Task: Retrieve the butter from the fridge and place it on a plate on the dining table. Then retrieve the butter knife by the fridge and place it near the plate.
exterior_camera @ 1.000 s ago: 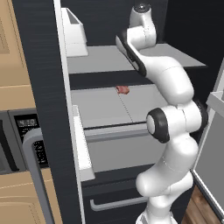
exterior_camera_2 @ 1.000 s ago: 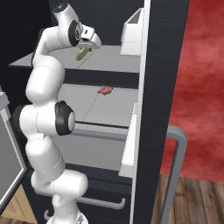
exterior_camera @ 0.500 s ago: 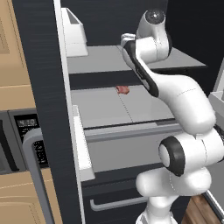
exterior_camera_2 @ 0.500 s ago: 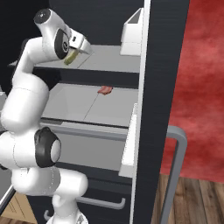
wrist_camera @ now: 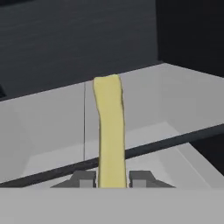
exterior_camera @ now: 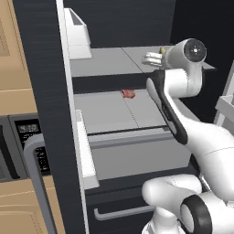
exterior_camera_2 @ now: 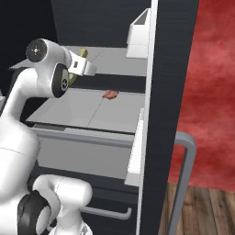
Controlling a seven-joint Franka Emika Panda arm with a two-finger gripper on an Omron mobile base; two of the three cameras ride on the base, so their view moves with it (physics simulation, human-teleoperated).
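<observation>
Tool (wrist_camera: 112,179) grips butter (wrist_camera: 110,127); red item (exterior_camera: 128,93) on fridge (exterior_camera: 45,68) shelf.

A home kitchen, rendered. Open black fridge (exterior_camera: 45,91) with grey shelves (exterior_camera: 114,114) and a drawer handle (exterior_camera: 123,212) below. Tan wooden cabinets (exterior_camera: 13,55) and perhaps a microwave (exterior_camera: 32,137) beside it. Wood floor (exterior_camera_2: 202,211) and red wall (exterior_camera_2: 211,87) at the right.
</observation>
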